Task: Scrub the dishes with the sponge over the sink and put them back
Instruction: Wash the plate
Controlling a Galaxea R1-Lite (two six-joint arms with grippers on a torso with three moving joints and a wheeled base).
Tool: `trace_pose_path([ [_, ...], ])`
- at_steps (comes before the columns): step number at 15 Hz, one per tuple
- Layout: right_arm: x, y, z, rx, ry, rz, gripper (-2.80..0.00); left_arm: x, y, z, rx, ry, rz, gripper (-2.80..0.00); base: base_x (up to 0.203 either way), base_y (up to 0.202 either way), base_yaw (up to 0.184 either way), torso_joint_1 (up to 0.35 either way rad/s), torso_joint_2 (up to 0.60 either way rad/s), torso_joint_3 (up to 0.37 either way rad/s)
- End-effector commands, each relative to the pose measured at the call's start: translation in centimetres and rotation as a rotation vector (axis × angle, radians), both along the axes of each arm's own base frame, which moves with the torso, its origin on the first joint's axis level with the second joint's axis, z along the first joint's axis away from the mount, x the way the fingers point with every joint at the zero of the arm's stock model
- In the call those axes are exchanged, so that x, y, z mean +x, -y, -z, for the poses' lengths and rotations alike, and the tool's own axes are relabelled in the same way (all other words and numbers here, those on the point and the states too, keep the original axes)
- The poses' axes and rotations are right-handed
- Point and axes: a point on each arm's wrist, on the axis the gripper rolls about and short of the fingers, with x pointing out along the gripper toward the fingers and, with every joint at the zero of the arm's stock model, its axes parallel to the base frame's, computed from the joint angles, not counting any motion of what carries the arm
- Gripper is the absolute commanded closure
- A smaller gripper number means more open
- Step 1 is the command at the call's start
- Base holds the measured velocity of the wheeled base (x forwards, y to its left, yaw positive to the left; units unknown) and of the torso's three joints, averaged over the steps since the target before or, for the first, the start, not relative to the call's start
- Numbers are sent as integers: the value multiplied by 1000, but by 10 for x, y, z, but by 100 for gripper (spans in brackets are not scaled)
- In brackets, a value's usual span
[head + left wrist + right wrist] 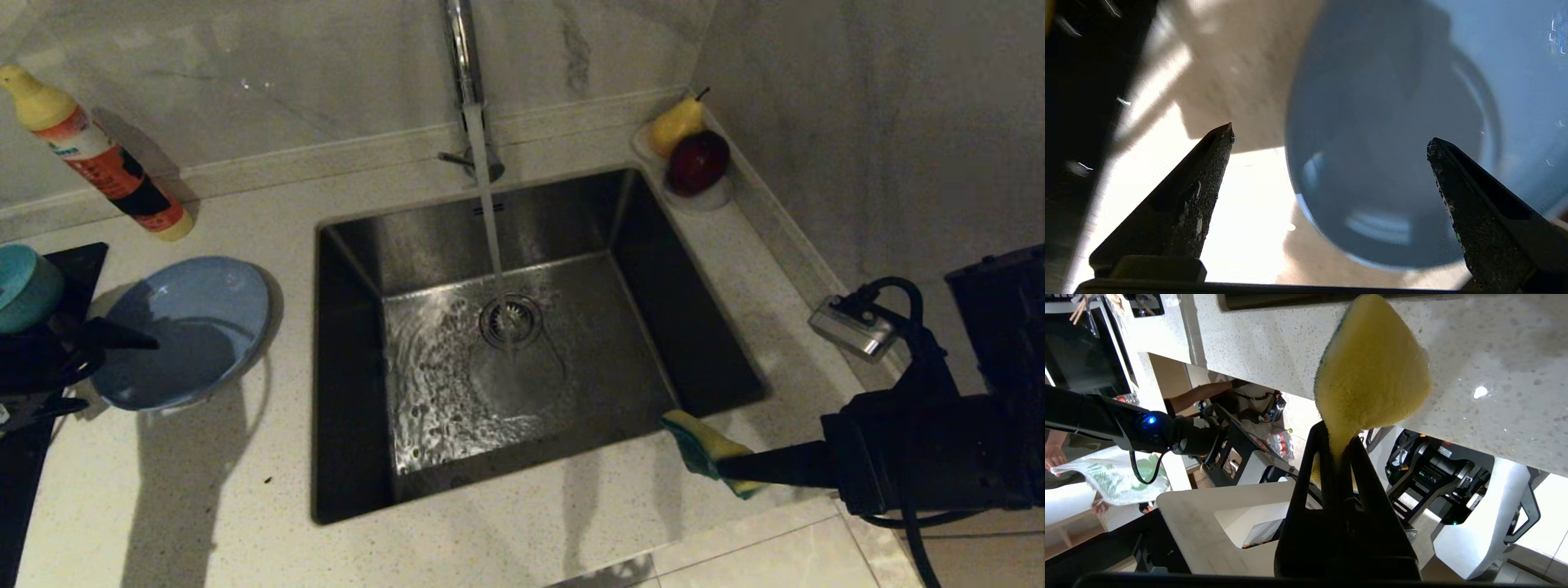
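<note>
At lower right of the head view, the right gripper (739, 469) pinches the sponge (702, 445) above the counter (490, 547) just off the near right corner of the sink (522, 457), whose basin lies open under the running tap (467, 82). At left, the left gripper (1331, 139) spreads wide above the light-blue plate (196, 327), just beside its rim; the teal bowl (24, 286) sits at the far left edge. The label on the bottle (98, 155) at upper left cannot be read.

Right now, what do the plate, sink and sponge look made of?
Plate: likely glazed ceramic, light blue with a soft sheen. Sink: brushed stainless steel, grey with streaky reflections. Sponge: soft yellow foam, porous, pinched in the right tool.
</note>
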Motion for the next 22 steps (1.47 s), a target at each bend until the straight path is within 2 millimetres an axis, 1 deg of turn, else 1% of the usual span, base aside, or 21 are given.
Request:
trace_pose_path([
  [1,0,1,1,2,-5,1,0,4,0,3,32,-34,2,-280,0,0,0,0,0,0],
  [9,1,4,3,2,-8,16,0,15,17,5,60,-65,41,-280,0,0,0,0,0,0],
  [11,3,6,4,8,2,25,0,18,17,8,88,-88,18,-280,0,0,0,0,0,0],
  [17,3,7,2,18,3,20,0,18,16,10,128,-110,20,-280,0,0,0,0,0,0],
  [18,3,7,2,18,4,20,0,18,16,11,129,-113,24,-164,0,0,0,0,0,0],
  [19,3,7,2,18,5,20,0,18,16,11,128,-113,23,0,0,0,0,0,0,0],
  [22,4,7,2,17,4,20,0,17,16,11,126,-112,20,0,0,0,0,0,0,0],
])
